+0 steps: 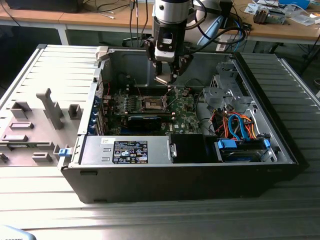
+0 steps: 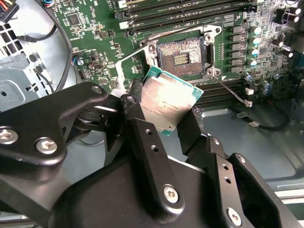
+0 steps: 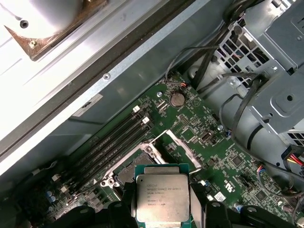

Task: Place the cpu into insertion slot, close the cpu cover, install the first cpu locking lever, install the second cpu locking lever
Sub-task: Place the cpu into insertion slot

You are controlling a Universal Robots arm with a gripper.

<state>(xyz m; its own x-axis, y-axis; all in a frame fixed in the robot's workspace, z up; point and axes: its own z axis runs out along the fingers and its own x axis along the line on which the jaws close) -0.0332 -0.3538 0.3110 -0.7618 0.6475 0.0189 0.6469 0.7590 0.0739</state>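
Observation:
My gripper [image 1: 165, 78] hangs inside the open computer case, shut on the cpu [image 1: 163, 79], a small silvery square chip with a green rim. In the second wrist view the cpu [image 2: 166, 107] [image 3: 163, 199] sits tilted between the black fingers [image 2: 138, 124], a short way above the green board. The insertion slot [image 2: 180, 57] [image 1: 152, 104] lies bare, its dark centre showing. The cpu cover [image 2: 124, 71] [image 3: 188, 151] stands raised beside the slot. A thin locking lever [image 2: 232, 92] sticks out loose from one corner of the slot.
Long black memory slots [image 2: 190, 12] run along one side of the slot. A grey drive cage [image 1: 226, 92] with orange and blue cables [image 1: 239, 125] fills the case on the exterior view's right. The power supply [image 1: 127, 151] lines the near wall. A grey board with upright holders lies on the exterior view's left.

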